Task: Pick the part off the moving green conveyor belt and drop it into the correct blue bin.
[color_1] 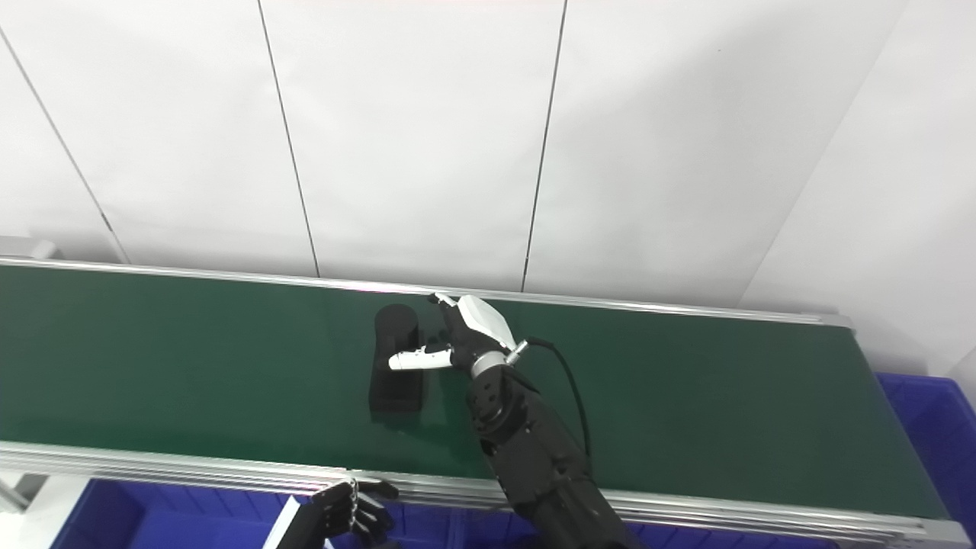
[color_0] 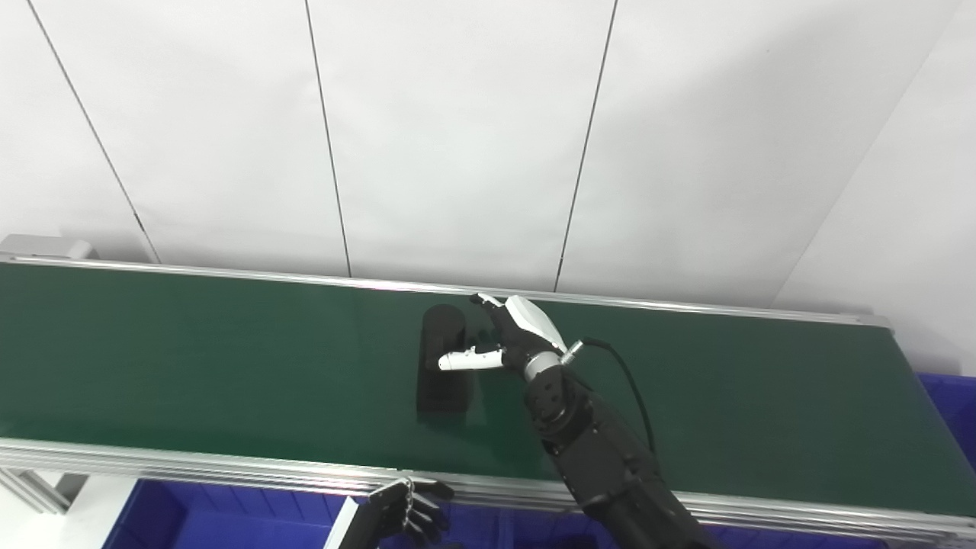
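Note:
A black cylindrical part [color_0: 444, 364] lies on the green conveyor belt [color_0: 191, 358], near its middle, long axis running front to back. My right hand [color_0: 509, 339] is over the belt just right of the part, fingers apart, white thumb [color_0: 467, 359] laid across the part's side. It has no closed hold on the part. My left hand [color_0: 408, 509] hangs low below the belt's front rail, fingers loosely curled, holding nothing. The same scene shows in the right eye view, with the part [color_1: 396, 366] and the right hand [color_1: 465, 335].
Blue bins sit below the belt's front edge [color_0: 206, 518] and past its right end [color_0: 953, 404]. Aluminium rails [color_0: 191, 457] run along the belt's front and back. A white panelled wall stands behind.

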You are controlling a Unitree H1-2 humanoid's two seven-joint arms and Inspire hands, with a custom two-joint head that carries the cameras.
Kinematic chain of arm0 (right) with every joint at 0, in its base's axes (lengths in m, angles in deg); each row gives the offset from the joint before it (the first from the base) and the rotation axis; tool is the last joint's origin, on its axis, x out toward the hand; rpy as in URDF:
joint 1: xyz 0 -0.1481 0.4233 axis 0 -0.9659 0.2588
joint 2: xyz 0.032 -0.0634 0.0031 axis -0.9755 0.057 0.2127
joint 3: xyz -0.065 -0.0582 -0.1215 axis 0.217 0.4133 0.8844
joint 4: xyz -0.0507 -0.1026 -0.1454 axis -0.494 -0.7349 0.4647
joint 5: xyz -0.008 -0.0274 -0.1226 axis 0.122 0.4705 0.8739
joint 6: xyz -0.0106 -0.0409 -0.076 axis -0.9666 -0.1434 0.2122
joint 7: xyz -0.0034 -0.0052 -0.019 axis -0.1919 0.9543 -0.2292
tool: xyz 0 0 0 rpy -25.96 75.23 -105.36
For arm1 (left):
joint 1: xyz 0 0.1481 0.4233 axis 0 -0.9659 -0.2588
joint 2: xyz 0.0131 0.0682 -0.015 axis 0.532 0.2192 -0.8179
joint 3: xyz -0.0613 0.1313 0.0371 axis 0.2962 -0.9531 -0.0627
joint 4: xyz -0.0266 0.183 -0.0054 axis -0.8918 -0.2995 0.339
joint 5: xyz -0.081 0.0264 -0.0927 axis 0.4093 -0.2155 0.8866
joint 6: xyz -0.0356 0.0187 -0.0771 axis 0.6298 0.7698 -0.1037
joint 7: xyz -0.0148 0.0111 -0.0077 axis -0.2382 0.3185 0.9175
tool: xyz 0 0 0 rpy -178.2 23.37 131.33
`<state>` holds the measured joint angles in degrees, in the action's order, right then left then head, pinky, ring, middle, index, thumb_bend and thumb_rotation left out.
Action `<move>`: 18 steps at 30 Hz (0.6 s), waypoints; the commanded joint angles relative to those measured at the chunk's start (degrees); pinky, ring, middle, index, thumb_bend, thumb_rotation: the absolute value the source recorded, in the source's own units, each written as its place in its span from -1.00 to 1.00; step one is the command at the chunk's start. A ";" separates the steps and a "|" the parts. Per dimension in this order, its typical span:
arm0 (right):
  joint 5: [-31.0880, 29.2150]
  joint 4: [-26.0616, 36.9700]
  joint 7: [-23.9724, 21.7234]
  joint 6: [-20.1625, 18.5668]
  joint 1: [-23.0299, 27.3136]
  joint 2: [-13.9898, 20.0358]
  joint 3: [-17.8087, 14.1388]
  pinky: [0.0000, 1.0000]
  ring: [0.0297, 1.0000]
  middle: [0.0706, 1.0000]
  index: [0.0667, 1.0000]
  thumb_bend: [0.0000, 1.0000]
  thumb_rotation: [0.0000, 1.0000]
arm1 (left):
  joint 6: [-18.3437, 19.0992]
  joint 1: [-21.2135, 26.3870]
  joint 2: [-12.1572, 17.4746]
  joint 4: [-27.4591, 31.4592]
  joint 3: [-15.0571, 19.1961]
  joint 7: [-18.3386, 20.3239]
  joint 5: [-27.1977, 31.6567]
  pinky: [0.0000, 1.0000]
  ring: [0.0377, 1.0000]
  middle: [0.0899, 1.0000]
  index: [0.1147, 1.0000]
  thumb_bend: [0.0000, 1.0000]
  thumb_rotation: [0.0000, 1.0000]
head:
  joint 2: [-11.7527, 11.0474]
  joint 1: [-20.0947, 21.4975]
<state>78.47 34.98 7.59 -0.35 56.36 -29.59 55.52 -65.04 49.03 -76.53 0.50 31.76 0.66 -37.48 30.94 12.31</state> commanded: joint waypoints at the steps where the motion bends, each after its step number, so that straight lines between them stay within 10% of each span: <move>1: -0.22 -0.59 1.10 2.31 3.22 -1.53 0.42 0.72 0.85 0.91 0.88 0.70 -0.04 | -2.22 0.17 0.35 1.62 -0.09 0.35 -0.21 -0.35 -0.21 -0.11 0.13 0.23 -0.28 | 0.05 -0.03; 13: -0.40 -14.29 8.55 12.21 7.18 -4.66 2.19 0.58 0.75 0.81 0.83 0.75 -0.12 | -2.22 0.13 0.60 1.76 -1.39 -1.19 -1.12 -0.36 -0.25 -0.14 0.12 0.19 -0.28 | 0.57 -0.61; 16: -1.06 -17.23 11.68 16.19 7.24 -5.41 1.76 0.44 0.66 0.76 0.77 0.73 -0.26 | -2.22 0.14 0.56 1.82 -1.54 -1.48 -1.20 -0.36 -0.25 -0.14 0.12 0.19 -0.29 | 0.67 -0.64; 18: -1.69 -18.93 14.08 18.85 6.99 -5.93 1.31 0.27 0.44 0.58 0.61 0.50 -0.75 | -2.22 0.20 0.65 1.92 -1.76 -1.65 -1.27 -0.36 -0.24 -0.14 0.12 0.19 -0.28 | 0.80 -0.73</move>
<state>77.44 16.80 20.16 14.26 61.86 -33.67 57.17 -65.04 48.97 -76.14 0.77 30.32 -0.16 -38.02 31.73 11.60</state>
